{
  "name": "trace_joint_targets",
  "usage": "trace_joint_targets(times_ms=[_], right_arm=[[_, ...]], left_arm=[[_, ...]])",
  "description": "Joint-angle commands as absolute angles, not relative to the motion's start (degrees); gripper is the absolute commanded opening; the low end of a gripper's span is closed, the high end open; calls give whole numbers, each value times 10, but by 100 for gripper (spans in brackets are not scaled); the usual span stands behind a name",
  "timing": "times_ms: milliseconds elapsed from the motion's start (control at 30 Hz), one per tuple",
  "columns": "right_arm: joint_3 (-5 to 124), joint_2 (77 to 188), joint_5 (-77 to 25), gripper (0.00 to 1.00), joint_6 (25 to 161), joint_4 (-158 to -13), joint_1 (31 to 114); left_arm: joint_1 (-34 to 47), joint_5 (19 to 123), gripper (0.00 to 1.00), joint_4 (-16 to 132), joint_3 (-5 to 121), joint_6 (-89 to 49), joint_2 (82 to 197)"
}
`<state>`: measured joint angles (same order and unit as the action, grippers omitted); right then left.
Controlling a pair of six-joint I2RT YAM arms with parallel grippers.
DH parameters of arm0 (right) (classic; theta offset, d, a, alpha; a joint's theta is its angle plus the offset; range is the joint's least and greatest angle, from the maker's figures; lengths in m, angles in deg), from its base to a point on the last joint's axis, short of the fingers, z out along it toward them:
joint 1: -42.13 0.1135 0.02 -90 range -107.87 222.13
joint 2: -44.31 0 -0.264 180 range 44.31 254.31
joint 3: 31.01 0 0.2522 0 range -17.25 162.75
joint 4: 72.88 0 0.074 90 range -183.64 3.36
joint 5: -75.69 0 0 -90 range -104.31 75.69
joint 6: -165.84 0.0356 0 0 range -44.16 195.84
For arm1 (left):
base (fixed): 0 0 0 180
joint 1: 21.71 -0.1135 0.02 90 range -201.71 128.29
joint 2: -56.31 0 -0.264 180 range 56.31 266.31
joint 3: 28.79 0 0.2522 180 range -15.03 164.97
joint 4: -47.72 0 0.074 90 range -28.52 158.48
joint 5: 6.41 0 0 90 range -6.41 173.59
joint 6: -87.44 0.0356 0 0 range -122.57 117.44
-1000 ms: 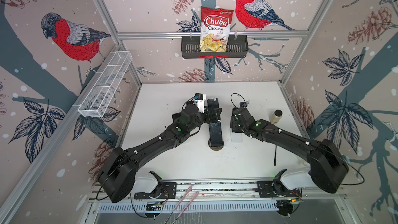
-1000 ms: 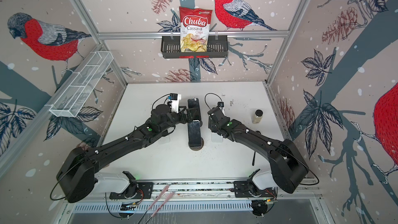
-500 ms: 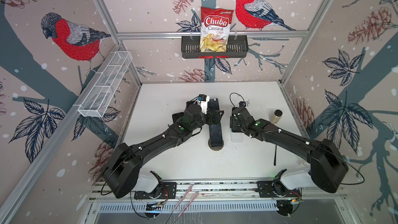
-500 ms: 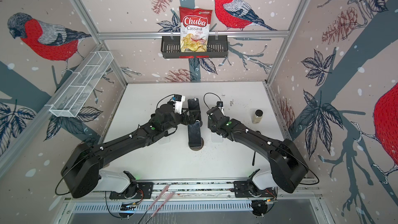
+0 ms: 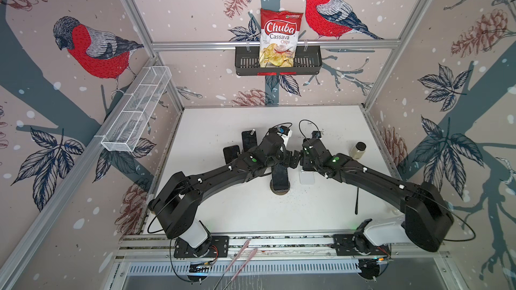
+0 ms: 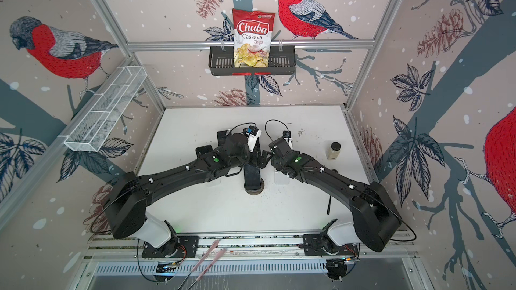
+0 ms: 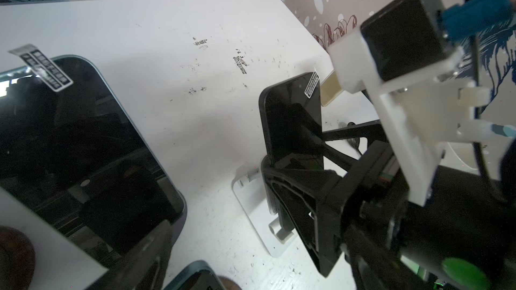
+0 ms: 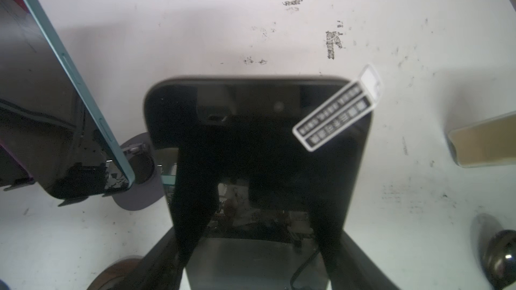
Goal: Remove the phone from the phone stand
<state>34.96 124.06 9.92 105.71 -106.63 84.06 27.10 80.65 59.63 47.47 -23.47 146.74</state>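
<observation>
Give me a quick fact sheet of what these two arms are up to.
Right gripper: closed on a black phone at its white stand
Left gripper: open, beside a teal-edged phone on a round stand
Black phone clear of stand: cannot tell
Also on table: small jar
Back wall: chips bag in a black basket

On the bench, the centre phone stands on a round stand. Just to its right, the right phone rests on a flat stand, gripped at its sides by my right hand. Left of centre sits the front left phone, with the rear left phone behind it. A bottle stands far right. A chip bag sits in a basket on the back wall.
</observation>
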Motion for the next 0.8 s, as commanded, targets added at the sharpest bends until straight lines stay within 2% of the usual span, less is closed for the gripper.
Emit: trace_joint_targets(times_ms=[0, 567, 767], right_arm=[[355, 1231, 98, 61, 1052, -1036, 842], [347, 1217, 92, 60, 1046, -1032, 830], [350, 1203, 88, 60, 1044, -1036, 825]], left_arm=[[278, 828, 95, 649, 475, -207, 1472], [290, 769, 94, 502, 339, -132, 1365], [305, 774, 94, 474, 332, -117, 1362]])
